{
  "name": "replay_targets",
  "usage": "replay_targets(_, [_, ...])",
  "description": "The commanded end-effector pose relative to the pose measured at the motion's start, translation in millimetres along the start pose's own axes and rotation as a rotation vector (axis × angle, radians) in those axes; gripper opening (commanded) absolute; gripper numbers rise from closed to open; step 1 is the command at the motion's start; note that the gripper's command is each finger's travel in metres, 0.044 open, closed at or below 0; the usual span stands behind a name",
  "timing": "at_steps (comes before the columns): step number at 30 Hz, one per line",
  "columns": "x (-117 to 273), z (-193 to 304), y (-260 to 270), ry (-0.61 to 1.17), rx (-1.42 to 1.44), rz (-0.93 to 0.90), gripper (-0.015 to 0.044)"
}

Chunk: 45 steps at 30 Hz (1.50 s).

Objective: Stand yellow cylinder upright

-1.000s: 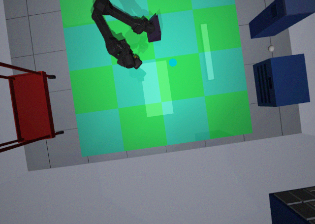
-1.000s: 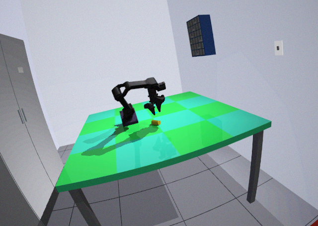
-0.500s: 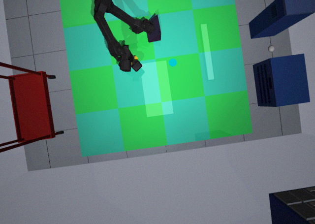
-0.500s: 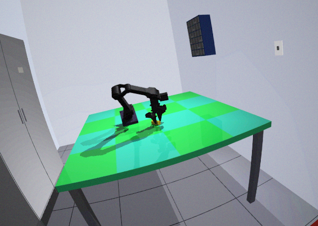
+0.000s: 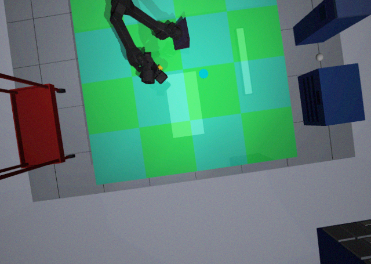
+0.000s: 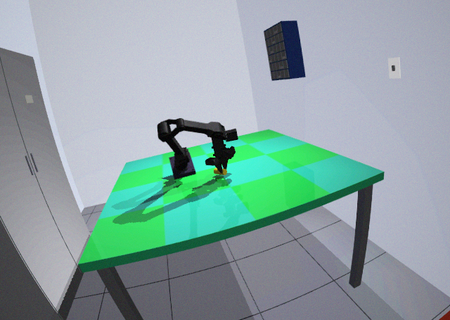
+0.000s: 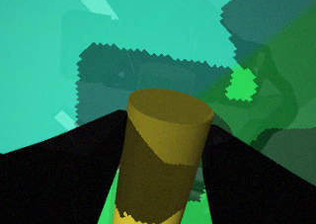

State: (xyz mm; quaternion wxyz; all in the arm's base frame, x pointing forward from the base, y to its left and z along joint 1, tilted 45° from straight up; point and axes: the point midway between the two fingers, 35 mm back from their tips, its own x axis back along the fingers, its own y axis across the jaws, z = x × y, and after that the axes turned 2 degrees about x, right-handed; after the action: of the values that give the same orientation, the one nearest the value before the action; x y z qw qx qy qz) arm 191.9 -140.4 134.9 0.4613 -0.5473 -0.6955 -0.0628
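The yellow cylinder (image 5: pixel 160 67) (image 6: pixel 217 171) (image 7: pixel 165 150) lies on its side on the table, mostly hidden by the arm in the top view. My gripper (image 6: pixel 221 171) (image 7: pixel 166 128) points down and is shut on the cylinder, with one dark finger on each side of it in the wrist view. The cyan circle (image 5: pixel 203 73) is a flat disc on a green square, to the right of the gripper in the top view. The arm hides it in the exterior view.
The checkered green and turquoise table (image 5: pixel 113 111) (image 6: pixel 290 152) carries the arm's dark base (image 5: pixel 183 39) (image 6: pixel 183 166). Pale light patches and arm shadows fall on the table top. A red cart (image 5: pixel 39 126) and blue cabinets (image 5: pixel 342 94) stand beyond the table's edges.
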Motion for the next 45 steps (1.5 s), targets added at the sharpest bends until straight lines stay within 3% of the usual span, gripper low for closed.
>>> replay_targets(1, [11.6, -1.1, 3.0, 0.004, -0.004, -0.011, 0.0105])
replay_targets(30, [97.3, 0.7, -1.2, -0.012, 0.012, -0.034, 0.0105])
replay_targets(45, [103.7, 6.8, 25.2, -0.015, 0.207, -0.053, 0.0105])
